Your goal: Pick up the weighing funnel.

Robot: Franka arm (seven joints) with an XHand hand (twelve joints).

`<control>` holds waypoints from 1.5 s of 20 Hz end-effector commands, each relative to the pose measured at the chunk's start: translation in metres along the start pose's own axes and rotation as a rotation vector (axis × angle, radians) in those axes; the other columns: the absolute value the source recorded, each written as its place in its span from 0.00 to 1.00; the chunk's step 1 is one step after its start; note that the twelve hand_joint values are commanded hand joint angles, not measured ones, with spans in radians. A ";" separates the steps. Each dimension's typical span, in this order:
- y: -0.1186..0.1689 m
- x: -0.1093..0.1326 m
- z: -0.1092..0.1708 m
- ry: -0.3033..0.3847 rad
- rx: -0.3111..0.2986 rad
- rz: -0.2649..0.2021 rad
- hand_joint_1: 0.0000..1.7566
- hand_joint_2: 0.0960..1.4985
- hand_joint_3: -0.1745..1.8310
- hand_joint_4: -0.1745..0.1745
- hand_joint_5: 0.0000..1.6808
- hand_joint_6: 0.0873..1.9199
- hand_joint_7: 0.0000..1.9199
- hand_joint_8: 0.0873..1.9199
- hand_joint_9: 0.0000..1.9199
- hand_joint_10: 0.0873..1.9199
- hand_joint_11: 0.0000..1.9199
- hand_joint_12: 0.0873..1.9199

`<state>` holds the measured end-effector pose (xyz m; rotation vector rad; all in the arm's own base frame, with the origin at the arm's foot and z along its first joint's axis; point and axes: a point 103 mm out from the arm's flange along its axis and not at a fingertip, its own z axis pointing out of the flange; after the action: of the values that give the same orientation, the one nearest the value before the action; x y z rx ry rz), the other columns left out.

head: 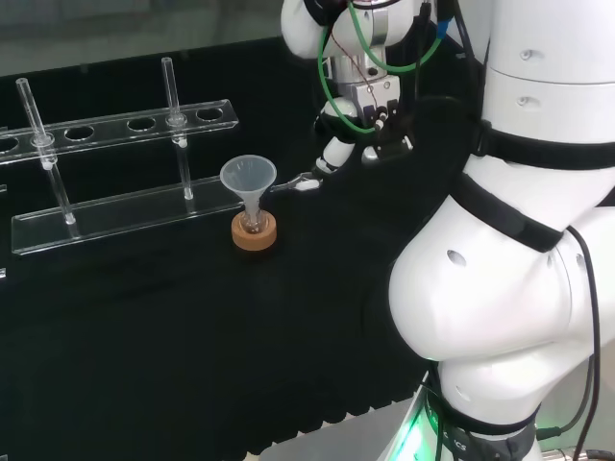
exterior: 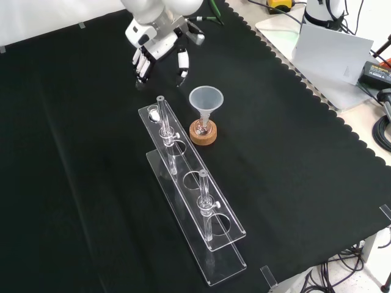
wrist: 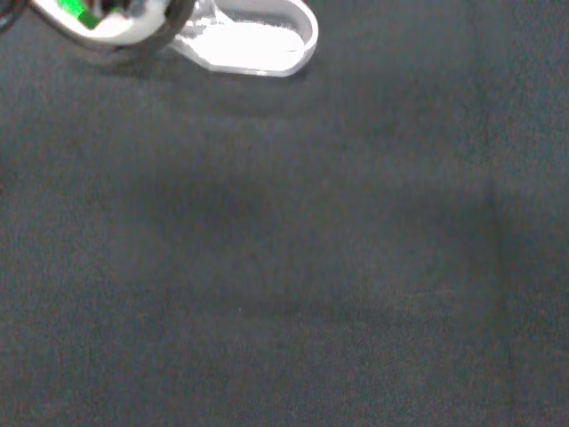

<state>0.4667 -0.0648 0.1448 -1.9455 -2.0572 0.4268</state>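
Note:
The weighing funnel (head: pixel 304 181) is a small clear scoop low over the black cloth, just right of the big funnel in the head view. In the wrist view the weighing funnel (wrist: pixel 258 37) shows its pale bowl, and a blurred part of the hand (wrist: pixel 98 18) covers its stem end. The hand (head: pixel 338 152) reaches down with one fingertip at the scoop; I cannot tell whether it touches. In the front view the hand (exterior: pixel 157 44) hangs over the cloth with its fingers (exterior: pixel 142 68) and thumb spread apart and relaxed, pinching nothing that I can see.
The big funnel (head: pixel 248 178) stands in a small flask on a cork ring (head: pixel 255 233), close to the hand's left in the head view. A clear test-tube rack (exterior: pixel 227 245) with two tubes lies beyond it. White arm links (head: pixel 500 279) stand at the head view's right.

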 end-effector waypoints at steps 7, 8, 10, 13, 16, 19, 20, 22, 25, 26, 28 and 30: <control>0.035 0.006 0.025 0.016 -0.018 -0.064 0.50 0.36 0.36 0.35 0.31 0.00 0.19 0.32 0.37 0.24 0.25 0.66; 0.036 0.006 0.027 0.018 -0.024 -0.068 0.50 0.36 0.36 0.36 0.32 0.00 0.19 0.33 0.36 0.24 0.25 0.66; 0.040 0.006 0.030 0.017 -0.024 -0.073 0.50 0.36 0.36 0.36 0.33 0.00 0.18 0.33 0.36 0.24 0.25 0.66; 0.041 0.006 0.030 0.015 -0.026 -0.072 0.50 0.35 0.36 0.36 0.33 0.00 0.18 0.33 0.36 0.24 0.25 0.66; 0.047 0.005 0.033 0.017 -0.004 -0.071 0.50 0.35 0.37 0.36 0.34 0.00 0.18 0.33 0.35 0.24 0.25 0.66; 0.057 0.004 0.042 0.018 0.004 -0.077 0.50 0.35 0.37 0.36 0.35 0.00 0.18 0.33 0.35 0.24 0.25 0.66; 0.060 0.003 0.045 0.022 0.005 -0.081 0.50 0.35 0.37 0.36 0.35 0.00 0.18 0.33 0.35 0.24 0.25 0.66; 0.064 0.002 0.048 0.025 0.001 -0.083 0.50 0.35 0.37 0.37 0.36 0.00 0.18 0.33 0.35 0.24 0.25 0.66; 0.066 0.002 0.050 0.023 -0.003 -0.087 0.50 0.35 0.37 0.38 0.38 0.00 0.18 0.33 0.35 0.24 0.25 0.66; 0.066 0.002 0.050 0.022 -0.005 -0.086 0.50 0.35 0.37 0.38 0.38 0.01 0.18 0.33 0.35 0.24 0.25 0.66; 0.067 0.003 0.050 0.016 -0.005 -0.079 0.50 0.35 0.37 0.38 0.39 0.01 0.18 0.33 0.35 0.24 0.25 0.66; 0.069 0.003 0.051 0.015 -0.010 -0.075 0.51 0.35 0.37 0.38 0.39 0.01 0.18 0.33 0.35 0.24 0.25 0.66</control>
<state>0.5082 -0.0603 0.0735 -1.8541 -2.1191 0.3833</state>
